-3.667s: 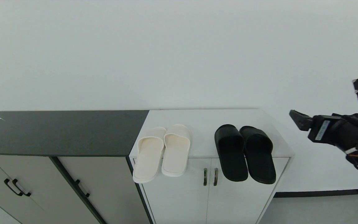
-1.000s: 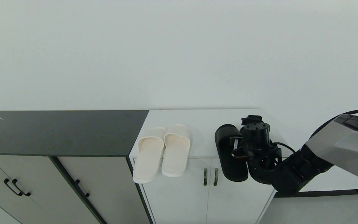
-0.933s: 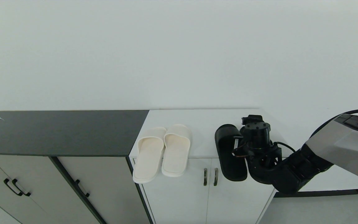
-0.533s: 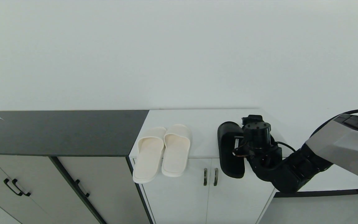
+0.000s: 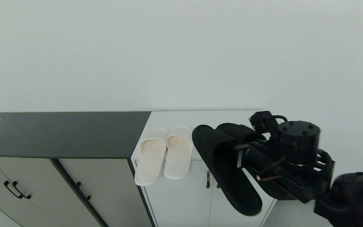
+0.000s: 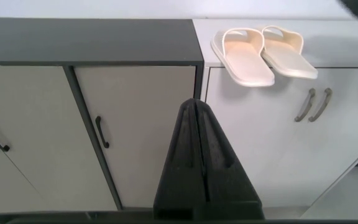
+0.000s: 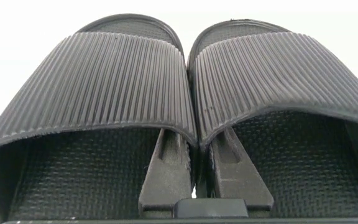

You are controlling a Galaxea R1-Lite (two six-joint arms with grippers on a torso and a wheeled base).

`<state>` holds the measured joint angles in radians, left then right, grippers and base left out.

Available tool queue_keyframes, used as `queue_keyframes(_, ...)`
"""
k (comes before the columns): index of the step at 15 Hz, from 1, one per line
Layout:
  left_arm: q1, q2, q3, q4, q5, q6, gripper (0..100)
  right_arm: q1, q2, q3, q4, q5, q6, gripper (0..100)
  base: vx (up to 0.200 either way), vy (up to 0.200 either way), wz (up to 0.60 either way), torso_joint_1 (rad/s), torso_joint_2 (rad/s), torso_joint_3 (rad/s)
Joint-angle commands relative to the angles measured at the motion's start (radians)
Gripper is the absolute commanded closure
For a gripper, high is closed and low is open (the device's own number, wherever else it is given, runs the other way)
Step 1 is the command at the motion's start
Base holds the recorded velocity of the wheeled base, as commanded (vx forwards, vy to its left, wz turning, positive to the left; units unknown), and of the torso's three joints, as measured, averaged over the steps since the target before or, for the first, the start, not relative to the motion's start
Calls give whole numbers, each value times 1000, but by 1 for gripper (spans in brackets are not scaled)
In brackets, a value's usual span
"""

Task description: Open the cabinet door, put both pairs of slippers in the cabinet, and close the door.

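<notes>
Item: black slippers (image 5: 227, 167), one pair. They are held in the air in front of the white cabinet (image 5: 181, 201), clear of its top (image 5: 206, 118) and tilted with the heels hanging down over the door fronts.

Holder: right gripper (image 5: 247, 155). One finger (image 7: 166, 177) sits inside each slipper, and the two pinch the adjoining inner walls of the ribbed straps between them, so both slippers are carried as one.

Item: cream slippers (image 5: 165, 154), one pair. They lie side by side on the white cabinet top, untouched, with the heels overhanging the front edge.

Item: double doors (image 5: 200, 205) of the white cabinet. Both are closed, and the paired handles (image 5: 213, 179) are untouched.

Item: left gripper (image 6: 197, 155). Its fingers are pressed together on nothing. It hangs low, facing the front of the neighbouring dark-topped cabinet (image 5: 61, 132), well apart from the slippers.

Progress, as judged: early.
- The first listed step, opening the door, is not done, although one pair is already in hand.
- A door has to be opened, probably by the free left gripper at a handle.
- The black pair then goes inside, the cream pair is fetched and stowed, and the door is shut.
</notes>
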<state>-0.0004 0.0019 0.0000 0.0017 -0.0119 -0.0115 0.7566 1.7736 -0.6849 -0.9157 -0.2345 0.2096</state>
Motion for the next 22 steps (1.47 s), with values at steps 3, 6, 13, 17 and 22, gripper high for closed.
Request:
queue_keyframes(3,0,0,0,0,0,1,100,179,-350,289,3,98,-19,100,-200,0,0,1,4,2)
queue_keyframes(6,-1,0,0,0,-2,1,100,179,-410,377,-2,145,-24,100,-67,0,0,2,1,-1)
queue_keyframes(13,-1,0,0,0,-3,2,100,179,-464,404,-2,227,-24,100,0,171,0,0,-3,4)
queue_keyframes(17,-1,0,0,0,-2,1,100,179,-462,410,0,228,-24,100,0,200,0,8,4,4)
queue_keyframes(22,0,0,0,0,-2,1,100,179,-464,416,-2,228,-32,100,0,200,0,4,2,2)
